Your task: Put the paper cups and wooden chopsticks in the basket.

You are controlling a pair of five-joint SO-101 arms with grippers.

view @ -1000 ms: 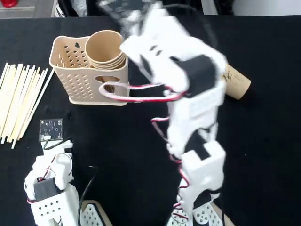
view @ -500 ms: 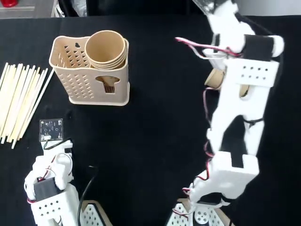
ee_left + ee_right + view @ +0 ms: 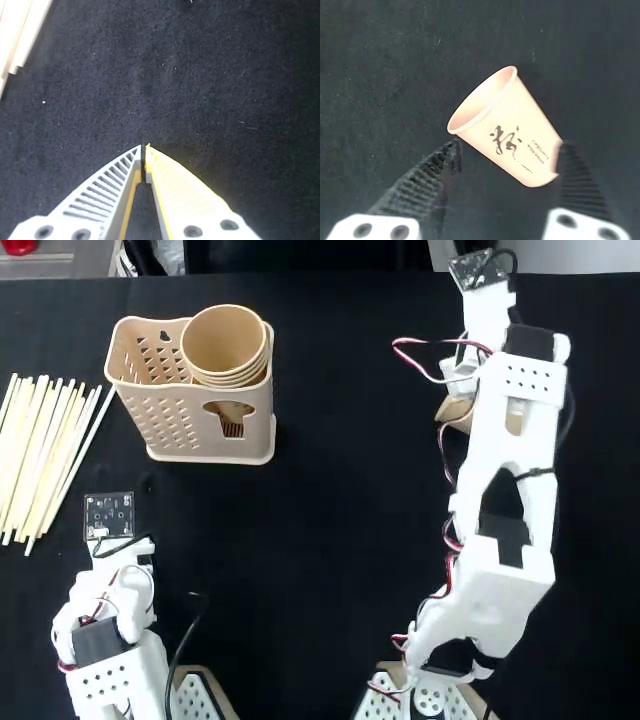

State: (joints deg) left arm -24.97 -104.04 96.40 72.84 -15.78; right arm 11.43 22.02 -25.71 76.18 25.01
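Note:
A beige slotted basket [image 3: 190,405] stands at the back left of the black table, with a stack of paper cups [image 3: 225,343] inside it. A bundle of wooden chopsticks [image 3: 42,455] lies to its left, and their ends [image 3: 17,27] show in the left wrist view. One more paper cup [image 3: 507,125] lies on its side at the back right, partly under the right arm [image 3: 452,410]. My right gripper [image 3: 507,146] is open, one finger on each side of that cup. My left gripper [image 3: 145,148] is shut and empty, low over bare cloth at the front left.
A small black square circuit board is mounted on the end of the left arm [image 3: 100,635]. The right arm [image 3: 505,500] stretches from the front edge to the back right. Black cloth [image 3: 330,520] lies bare between basket and right arm.
The right arm swung away from beside the basket to the back right and now sits over the lying cup. The left arm has not moved.

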